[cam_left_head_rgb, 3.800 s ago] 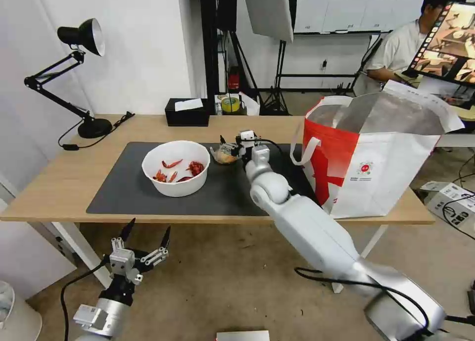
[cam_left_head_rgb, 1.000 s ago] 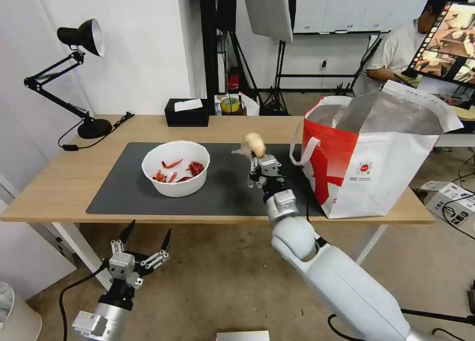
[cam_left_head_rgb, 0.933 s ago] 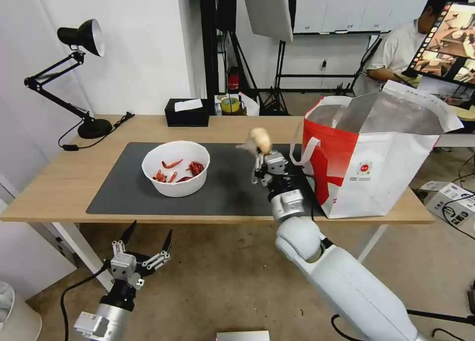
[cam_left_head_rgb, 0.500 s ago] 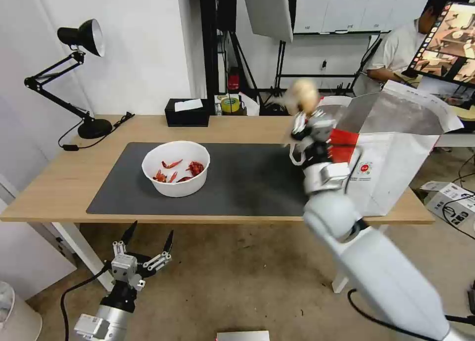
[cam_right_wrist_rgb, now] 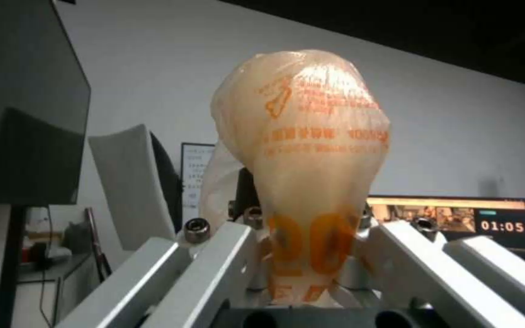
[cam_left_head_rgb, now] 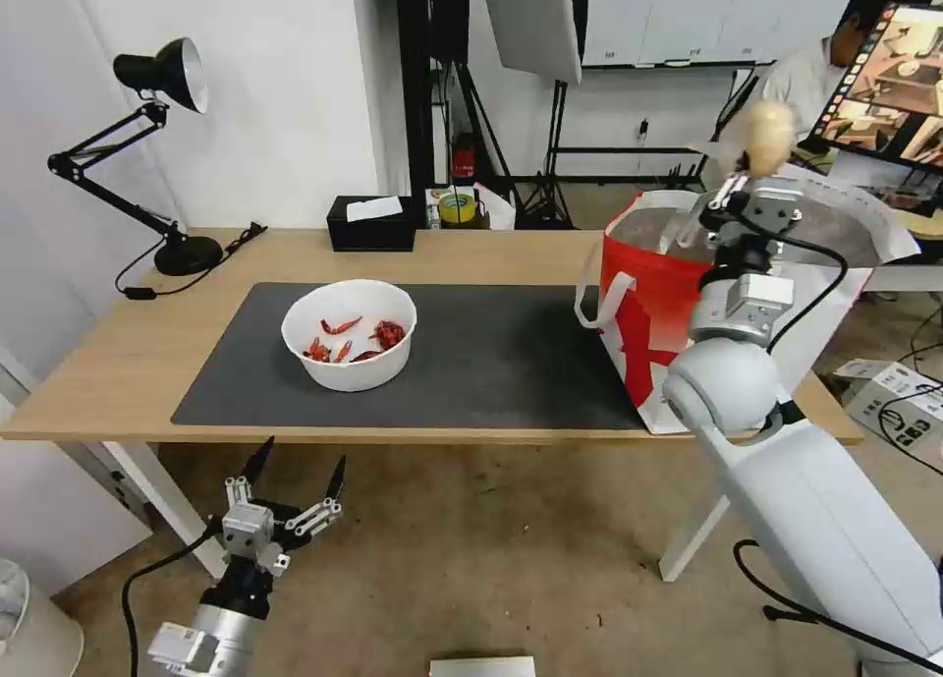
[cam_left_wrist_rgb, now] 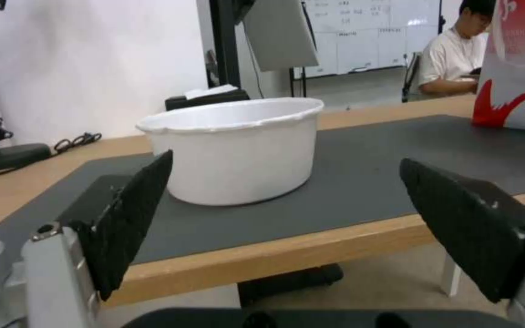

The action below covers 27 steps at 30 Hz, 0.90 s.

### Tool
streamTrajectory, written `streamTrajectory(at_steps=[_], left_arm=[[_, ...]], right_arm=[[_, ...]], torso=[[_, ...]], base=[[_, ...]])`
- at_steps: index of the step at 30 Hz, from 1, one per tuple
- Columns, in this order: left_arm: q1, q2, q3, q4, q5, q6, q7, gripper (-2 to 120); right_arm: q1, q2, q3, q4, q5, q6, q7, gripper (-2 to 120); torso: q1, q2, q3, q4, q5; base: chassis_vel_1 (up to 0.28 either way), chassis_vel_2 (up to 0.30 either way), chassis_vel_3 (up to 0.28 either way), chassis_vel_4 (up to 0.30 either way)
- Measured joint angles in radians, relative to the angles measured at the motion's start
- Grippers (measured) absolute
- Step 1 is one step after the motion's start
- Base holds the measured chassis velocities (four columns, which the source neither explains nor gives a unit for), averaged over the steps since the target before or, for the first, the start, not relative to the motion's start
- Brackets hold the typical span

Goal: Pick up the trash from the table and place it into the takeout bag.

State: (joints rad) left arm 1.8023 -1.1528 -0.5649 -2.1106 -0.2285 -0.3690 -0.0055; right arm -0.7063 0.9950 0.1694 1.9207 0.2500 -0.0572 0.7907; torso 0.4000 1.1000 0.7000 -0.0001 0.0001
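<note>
The right end effector (cam_left_head_rgb: 748, 181), closed on the small clear bag of yellow-orange food (cam_left_head_rgb: 764, 137), holds it raised above the open takeout bag (cam_left_head_rgb: 656, 309) on the bench (cam_left_head_rgb: 118, 363), while the left end effector (cam_left_head_rgb: 291, 469) hangs open below the bench edge.

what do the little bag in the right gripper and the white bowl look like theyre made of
Little bag: thin, glossy see-through plastic film, wrinkled, with orange print. White bowl: matte, opaque, with a slightly wavy rim, probably foam or thin plastic. The right gripper pinches the bag.
</note>
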Motion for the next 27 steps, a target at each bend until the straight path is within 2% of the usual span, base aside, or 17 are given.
streamTrajectory(at_steps=[9,11,13,15,18,20,22,24,25,26,27], left_arm=[[0.003,0.002,-0.006,-0.004,0.000,0.000,-0.001,100],[0.003,0.003,-0.004,-0.004,0.000,0.000,-0.001,100],[0.001,0.003,-0.002,-0.004,0.000,0.002,-0.001,100],[0.001,0.004,-0.002,-0.004,0.000,0.002,-0.001,100],[0.003,0.005,0.000,-0.004,0.000,0.003,-0.001,100],[0.004,0.005,0.000,-0.004,0.000,0.003,0.000,100],[0.006,0.005,0.000,-0.002,0.001,0.003,0.000,100],[0.006,0.005,0.000,-0.002,0.001,0.003,0.000,100],[0.006,0.005,0.000,-0.003,0.001,0.003,0.000,100],[0.006,0.005,0.000,-0.003,0.001,0.003,0.000,100],[0.007,0.005,0.000,-0.006,0.002,0.003,0.000,100]], right_arm=[[-0.018,-0.001,0.000,-0.015,0.063,-0.079,0.053,7],[-0.024,-0.004,0.000,-0.015,0.076,-0.086,0.055,10],[-0.027,-0.009,0.000,-0.015,0.085,-0.097,0.058,20],[-0.027,-0.010,0.001,-0.015,0.087,-0.100,0.058,23],[-0.028,-0.017,0.001,-0.014,0.092,-0.109,0.059,38],[-0.028,-0.019,0.000,-0.013,0.092,-0.110,0.059,41],[-0.029,-0.023,-0.003,-0.012,0.092,-0.114,0.059,53],[-0.030,-0.024,-0.004,-0.011,0.092,-0.115,0.058,55],[-0.031,-0.025,-0.004,-0.008,0.094,-0.116,0.058,63],[-0.031,-0.025,-0.004,-0.008,0.094,-0.116,0.058,63],[-0.032,-0.025,-0.005,-0.007,0.095,-0.117,0.057,68]], torso=[[0.000,0.000,0.000,0.0002,-0.0001],[0.000,0.000,0.000,0.0002,0.0000],[0.000,0.000,0.000,0.0001,-0.0001],[0.000,0.000,0.000,0.0001,-0.0001],[0.000,0.000,0.000,0.0001,-0.0001],[0.000,0.000,0.000,0.0001,-0.0002],[0.000,0.000,0.000,0.0001,-0.0001],[0.000,0.000,0.000,0.0001,-0.0001],[0.000,0.000,0.000,0.0001,-0.0001],[0.000,0.000,0.000,0.0001,-0.0001],[0.000,0.000,0.000,0.0001,-0.0002]], base=[[0.000,0.000,0.000,0.000],[0.000,0.000,0.000,0.000],[0.000,0.000,0.000,0.000],[0.000,0.000,0.000,0.000],[0.000,0.000,0.000,0.000],[0.000,0.000,0.000,0.000],[0.000,0.000,0.000,0.000],[0.000,0.000,0.000,0.000],[0.000,0.000,0.000,0.000],[0.000,0.000,0.000,0.000],[0.000,0.000,0.000,0.000]])
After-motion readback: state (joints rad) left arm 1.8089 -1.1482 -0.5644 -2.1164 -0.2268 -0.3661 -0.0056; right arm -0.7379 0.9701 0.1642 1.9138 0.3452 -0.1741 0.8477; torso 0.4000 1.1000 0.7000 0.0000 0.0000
